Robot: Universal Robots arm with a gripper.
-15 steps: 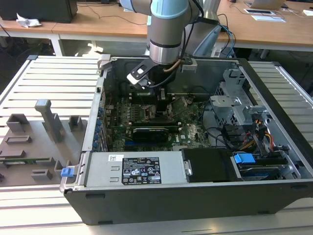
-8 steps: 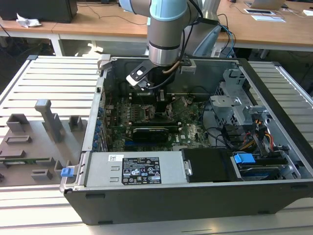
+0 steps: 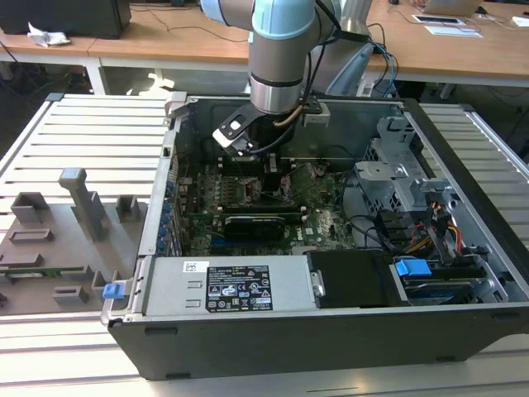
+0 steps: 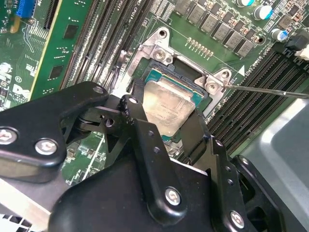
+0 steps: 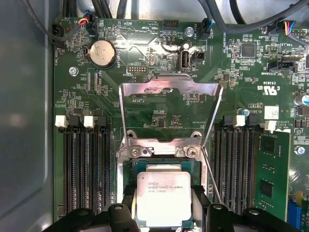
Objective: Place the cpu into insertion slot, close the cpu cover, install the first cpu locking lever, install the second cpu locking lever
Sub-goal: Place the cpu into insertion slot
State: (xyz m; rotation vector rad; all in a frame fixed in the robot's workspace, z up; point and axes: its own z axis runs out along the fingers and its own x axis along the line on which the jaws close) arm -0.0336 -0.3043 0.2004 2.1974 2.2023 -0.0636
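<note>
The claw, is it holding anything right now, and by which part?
It seems so: the claw pinches the chip by two opposite side edges, at the socket, with the cover open.

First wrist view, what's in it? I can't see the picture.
A silver cpu sits at the insertion slot of a green motherboard, the black tool on either side of it. The shiny cpu cover is flipped open beyond it.

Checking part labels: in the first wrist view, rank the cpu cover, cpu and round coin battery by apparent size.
1. cpu cover, standing open: largest.
2. cpu, partly hidden.
3. coin battery: clearly smallest.
</note>
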